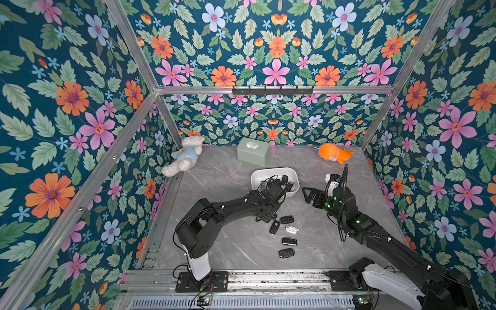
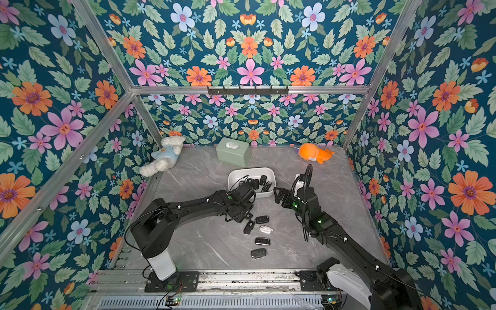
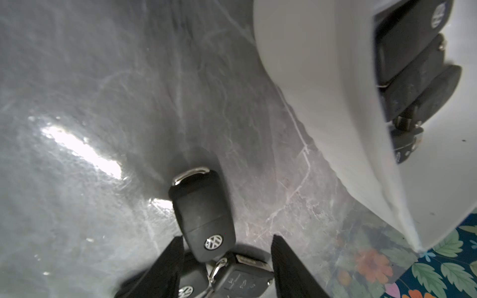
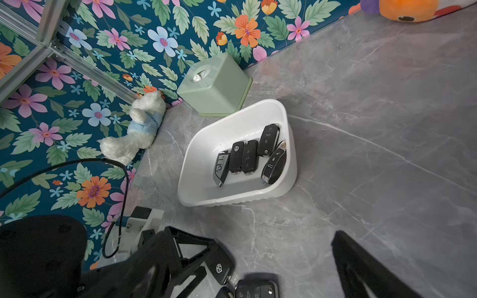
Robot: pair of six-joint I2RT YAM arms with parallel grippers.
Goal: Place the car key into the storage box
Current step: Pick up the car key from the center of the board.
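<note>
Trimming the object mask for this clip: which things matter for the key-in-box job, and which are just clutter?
Job:
- box
- loose keys
- stored keys, already in the box
- left gripper, jaws astride some loose keys

Clutter:
- tissue box
- teddy
- orange plush
- hook rail

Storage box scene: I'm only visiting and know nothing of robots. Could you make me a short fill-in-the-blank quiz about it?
The storage box holds only car ___.
The tissue box farther back is ___.
On the table, one loose key is ___, the rest black.
The right gripper stands wide ___.
Missing words: keys, green, white, open.
</note>
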